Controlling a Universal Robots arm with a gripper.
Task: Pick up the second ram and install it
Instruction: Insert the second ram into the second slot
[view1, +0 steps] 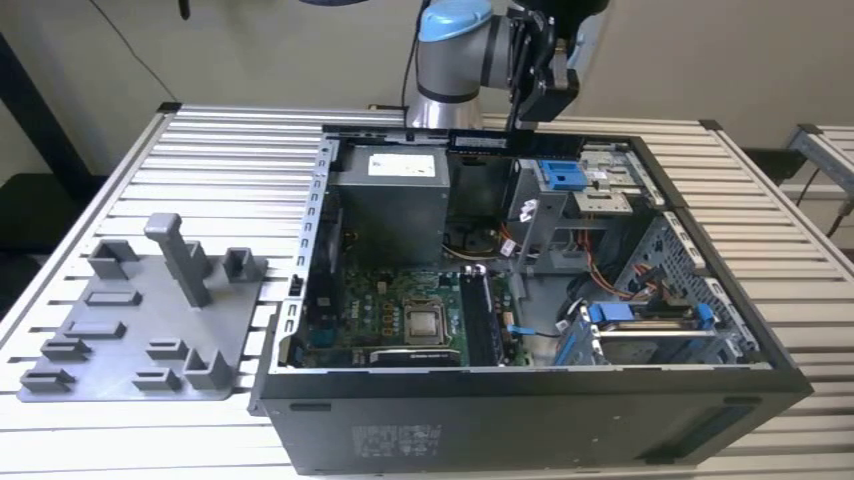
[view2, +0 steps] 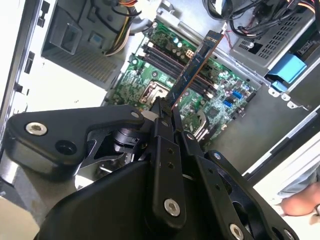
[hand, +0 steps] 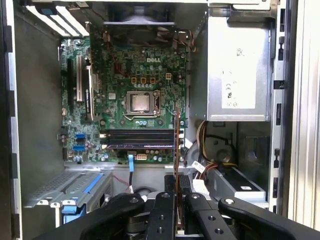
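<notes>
I see the open computer case (view1: 534, 410) standing on the tabletop (view1: 227, 140), with the fixture plate (view1: 134, 330) lying beside it on the exterior view's left. The arm (view1: 447, 60) rises behind the case. Inside, the motherboard (view1: 400, 310) lies on the case floor, with the power supply (view1: 387, 200) behind it. The jaws hold the second ram (view2: 196, 62) above the motherboard, over one end of the memory slots (hand: 137, 139).

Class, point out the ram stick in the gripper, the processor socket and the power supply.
second ram (view2: 196, 67): second wrist view, middle of its long face.
processor socket (hand: 140, 102): first wrist view, centre of its metal lid.
power supply (hand: 239, 75): first wrist view, silver side panel.
</notes>
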